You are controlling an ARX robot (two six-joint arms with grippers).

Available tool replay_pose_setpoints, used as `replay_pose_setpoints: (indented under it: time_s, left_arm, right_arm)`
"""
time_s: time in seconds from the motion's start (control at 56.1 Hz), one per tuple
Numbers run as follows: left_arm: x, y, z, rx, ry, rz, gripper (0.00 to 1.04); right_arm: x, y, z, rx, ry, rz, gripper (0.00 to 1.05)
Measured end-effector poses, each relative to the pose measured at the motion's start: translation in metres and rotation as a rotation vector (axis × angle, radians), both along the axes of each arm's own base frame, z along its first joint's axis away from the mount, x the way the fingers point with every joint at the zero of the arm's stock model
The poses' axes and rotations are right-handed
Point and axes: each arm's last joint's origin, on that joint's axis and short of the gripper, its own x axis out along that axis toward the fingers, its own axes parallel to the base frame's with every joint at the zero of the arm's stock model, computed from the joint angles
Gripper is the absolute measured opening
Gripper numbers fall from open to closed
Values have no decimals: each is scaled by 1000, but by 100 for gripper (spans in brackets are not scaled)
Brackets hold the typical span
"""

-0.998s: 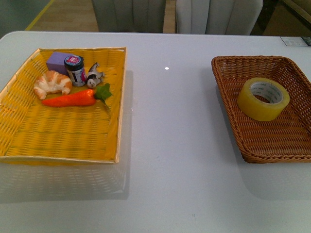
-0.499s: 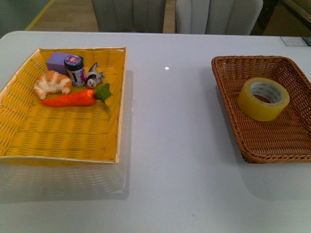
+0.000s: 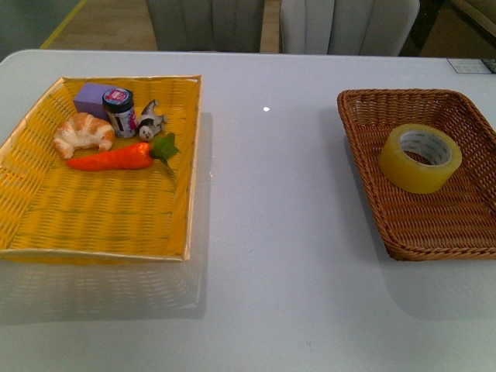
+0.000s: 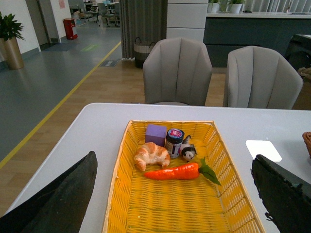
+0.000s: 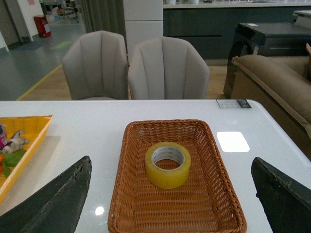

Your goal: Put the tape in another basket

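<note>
Tape (image 3: 420, 157) lay flat in the brown wicker basket (image 3: 364, 147) at the right of the white table (image 3: 271, 232), untouched by either arm.

From where I stood, the roll sat in the far half of that basket, its open core facing up, well apart from the yellow tray (image 3: 93, 217) at the left. The tray held a croissant (image 3: 83, 132), a carrot (image 3: 116, 157), a small jar (image 3: 118, 111), a purple block (image 3: 93, 97) and a little toy figure (image 3: 151, 120), all gathered in its far corner. Neither arm showed in the front view. The left gripper (image 4: 175, 194) hung with its fingers spread wide above the near side of the tray, and the right gripper (image 5: 167, 199) hung equally wide apart over the near side of the basket, both holding nothing. Two grey chairs (image 5: 136, 65) stood behind the table.
</note>
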Motion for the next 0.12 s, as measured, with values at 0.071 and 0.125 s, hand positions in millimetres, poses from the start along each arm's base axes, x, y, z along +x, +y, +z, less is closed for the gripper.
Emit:
replay_pose_setpoints:
  time_s: [0.071,0.125]
  left_arm:
    - [0,0,0,0,0,0,96]
    - [0,0,0,0,0,0,96]
  right_arm:
    - [0,0,0,0,0,0,96]
    - [0,0,0,0,0,0,96]
